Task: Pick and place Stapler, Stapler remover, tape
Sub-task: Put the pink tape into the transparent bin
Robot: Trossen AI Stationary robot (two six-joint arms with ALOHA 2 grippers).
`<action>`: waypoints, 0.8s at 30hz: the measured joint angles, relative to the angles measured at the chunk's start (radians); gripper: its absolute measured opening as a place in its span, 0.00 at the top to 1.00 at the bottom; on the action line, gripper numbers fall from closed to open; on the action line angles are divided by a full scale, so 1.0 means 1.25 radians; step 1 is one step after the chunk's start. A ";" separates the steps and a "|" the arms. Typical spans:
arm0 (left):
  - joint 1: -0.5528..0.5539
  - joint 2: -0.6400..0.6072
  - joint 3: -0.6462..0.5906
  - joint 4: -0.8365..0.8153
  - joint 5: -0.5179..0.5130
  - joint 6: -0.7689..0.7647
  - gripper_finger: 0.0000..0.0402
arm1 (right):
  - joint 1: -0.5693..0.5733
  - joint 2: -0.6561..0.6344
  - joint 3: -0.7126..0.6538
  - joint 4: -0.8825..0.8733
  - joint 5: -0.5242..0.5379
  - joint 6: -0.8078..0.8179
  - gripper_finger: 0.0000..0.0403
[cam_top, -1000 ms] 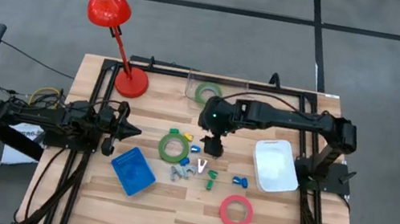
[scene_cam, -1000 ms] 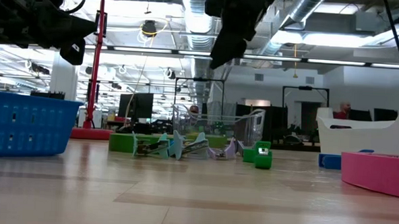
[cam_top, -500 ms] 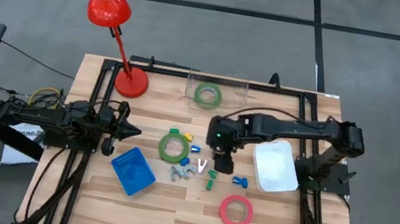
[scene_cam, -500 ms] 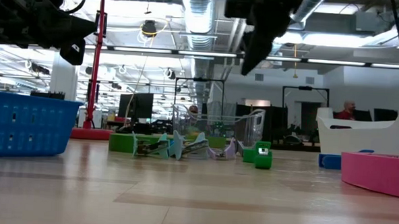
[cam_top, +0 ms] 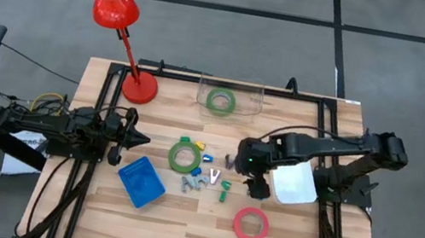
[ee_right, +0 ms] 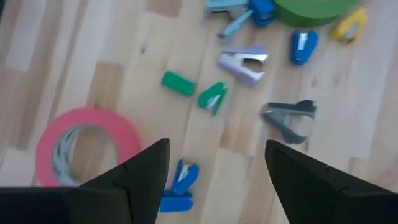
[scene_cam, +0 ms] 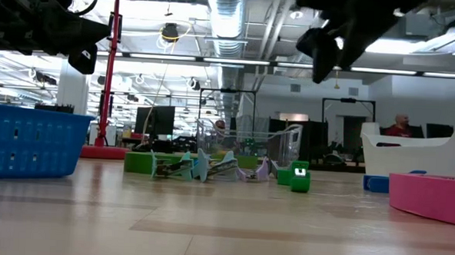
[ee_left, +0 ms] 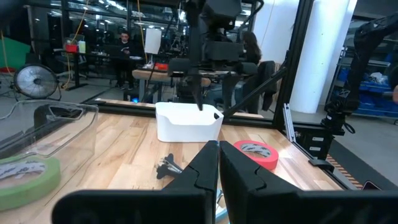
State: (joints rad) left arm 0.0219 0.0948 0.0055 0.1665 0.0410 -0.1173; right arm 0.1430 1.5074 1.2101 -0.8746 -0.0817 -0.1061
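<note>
Your right gripper [ee_right: 214,168] hangs released; only its wrist view shows the blue stapler [ee_right: 179,188] between the fingers; left gripper [ee_left: 217,177] clenched.

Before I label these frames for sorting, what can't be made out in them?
- High view: the small coloured pieces are too small to tell staplers from removers.
- High view: the right gripper covers the blue piece below it.
- Low view: the pink tape is cut off by the picture's edge.
- Low view: the green tape is partly hidden behind the pile.
- Left wrist view: the left gripper, shut, blocks the table beyond.
</note>
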 joint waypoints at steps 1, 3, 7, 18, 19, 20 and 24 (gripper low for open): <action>0.000 0.000 0.000 0.000 0.000 0.000 0.98 | 0.009 -0.004 -0.008 -0.003 0.000 -0.005 0.37; 0.000 0.000 0.000 0.000 0.000 0.000 0.98 | 0.028 -0.009 -0.021 -0.003 0.000 -0.007 0.37; 0.000 0.000 0.000 0.000 0.000 0.000 0.98 | 0.081 -0.016 -0.037 -0.003 0.000 -0.036 0.37; 0.000 0.000 0.000 0.000 0.000 0.000 0.98 | 0.201 0.042 -0.044 0.022 0.024 -0.024 0.37; 0.000 -0.001 0.000 0.000 0.000 0.000 0.98 | 0.209 0.052 -0.042 0.036 0.025 -0.020 0.37; 0.000 -0.001 0.000 0.001 0.000 0.000 0.98 | 0.218 0.062 -0.041 0.039 0.028 -0.016 0.37; 0.000 0.008 -0.001 0.006 0.000 0.000 0.98 | 0.244 0.109 -0.042 0.048 0.051 -0.014 0.37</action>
State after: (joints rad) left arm 0.0219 0.1051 0.0048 0.1743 0.0415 -0.1169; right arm 0.4474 1.6435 1.1572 -0.8142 -0.0179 -0.1241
